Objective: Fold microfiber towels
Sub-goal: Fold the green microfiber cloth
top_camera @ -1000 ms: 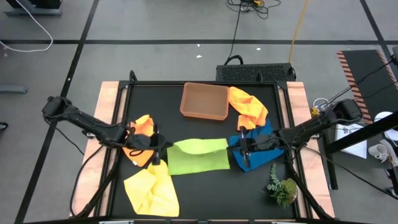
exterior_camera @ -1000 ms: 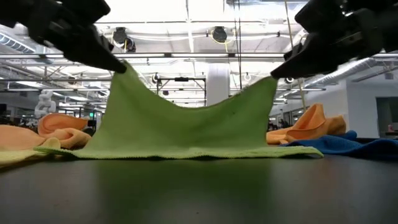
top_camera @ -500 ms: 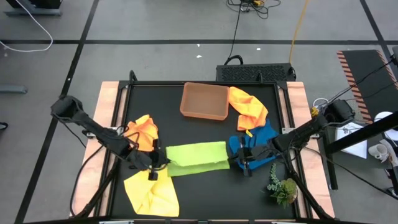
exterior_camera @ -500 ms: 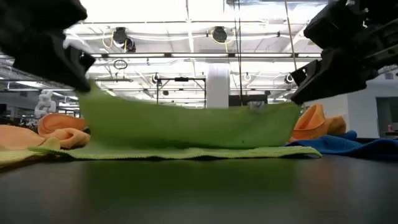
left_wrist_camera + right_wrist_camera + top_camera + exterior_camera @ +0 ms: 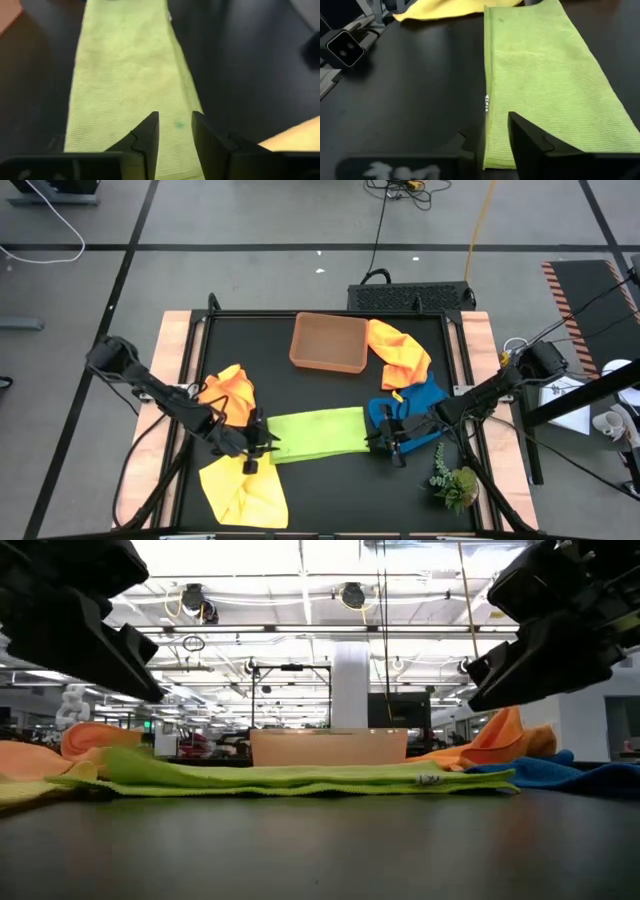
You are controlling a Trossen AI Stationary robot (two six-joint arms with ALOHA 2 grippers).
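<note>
Lime towel [image 5: 315, 434] lies folded into a flat band at the table's middle front, between both grippers. Left gripper [image 5: 253, 450] sits at its left end, fingers [image 5: 146, 134] parted over the cloth (holding nothing). Right gripper [image 5: 385, 442] sits at the other end, fingers apart, beside the blue towel [image 5: 425, 402].

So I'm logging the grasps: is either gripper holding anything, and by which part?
Nothing. The left gripper and right gripper stand open over the ends of the green towel.
</note>
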